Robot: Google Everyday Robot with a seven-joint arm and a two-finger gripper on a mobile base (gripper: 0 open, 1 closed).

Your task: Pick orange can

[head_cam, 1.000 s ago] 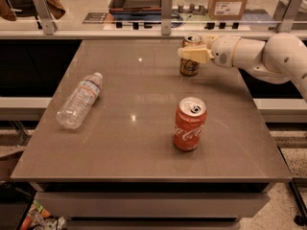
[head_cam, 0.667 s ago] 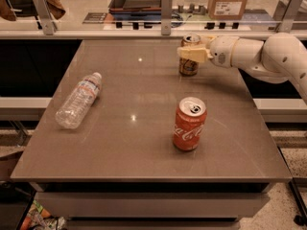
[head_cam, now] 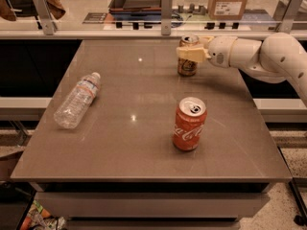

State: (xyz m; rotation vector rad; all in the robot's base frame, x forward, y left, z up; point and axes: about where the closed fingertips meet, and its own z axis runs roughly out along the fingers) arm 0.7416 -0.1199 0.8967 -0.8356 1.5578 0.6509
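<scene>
The orange can and the bottle had shifted slightly left since the frame a second before, and the end effector (head_cam: 188,53) had stayed in the same spot at the far right. It reached in from the right on a white arm (head_cam: 268,56) and lay across the upper part of the orange can (head_cam: 186,68), touching it. Whether it was clamped on the can or sat loose around it could not be told. The orange can stood upright near the far edge, right of the middle. A red can (head_cam: 189,124) with white script stood upright nearer, well apart from it. A clear water bottle (head_cam: 76,101) lay on its side toward the left edge, cap pointing far and right. Beyond the tabletop sat a cardboard box (head_cam: 229,1).
</scene>
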